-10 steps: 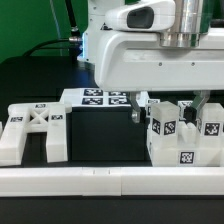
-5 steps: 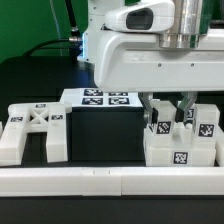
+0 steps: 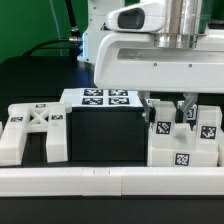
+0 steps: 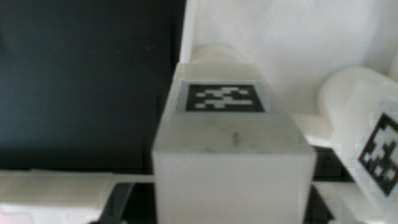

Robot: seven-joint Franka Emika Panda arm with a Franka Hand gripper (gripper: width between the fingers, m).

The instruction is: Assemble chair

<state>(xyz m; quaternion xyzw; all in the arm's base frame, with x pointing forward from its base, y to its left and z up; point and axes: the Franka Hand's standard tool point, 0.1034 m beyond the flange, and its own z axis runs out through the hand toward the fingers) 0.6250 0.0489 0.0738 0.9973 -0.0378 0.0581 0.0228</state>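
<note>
**Student:** Starting nearest the camera, we meet the long white rail (image 3: 100, 180) along the black worktop (image 3: 100, 140). Is there a hazard there?

**Tutor:** Only an indirect one. The seat block (image 3: 185, 158) lies just behind the rail, on the exterior view's right. We judge that a part dragged forward would jam against it.

**Student:** And the tool (image 3: 169, 112)?

**Tutor:** We read it as clamped on the upright post (image 3: 163, 128) that rises from the block. In the wrist view the post (image 4: 228, 130) fills the gap of the tool (image 4: 231, 192), and its jaws lie against both flanks. We cannot tell whether post and block are joined or merely resting together.

**Student:** So the main risk is the lift?

**Tutor:** Yes. If the post binds in the block, we expect the block to rise with it, tilt and drop. If the hold is off-centre, the smooth plastic may twist or slip between the jaws.

**Student:** What about the neighbouring post (image 3: 208, 125)?

**Tutor:** It stands just beside the outer jaw, so any sideways motion could knock it over.

**Student:** And farther off?

**Tutor:** The X-braced frame (image 3: 35, 130) lies well apart on the exterior view's left and is safe unless the load swings low over it. Behind, the marker board (image 3: 100, 97) lies flat. The arm (image 3: 150, 55) hides the worktop beyond, so we cannot check there.
</note>
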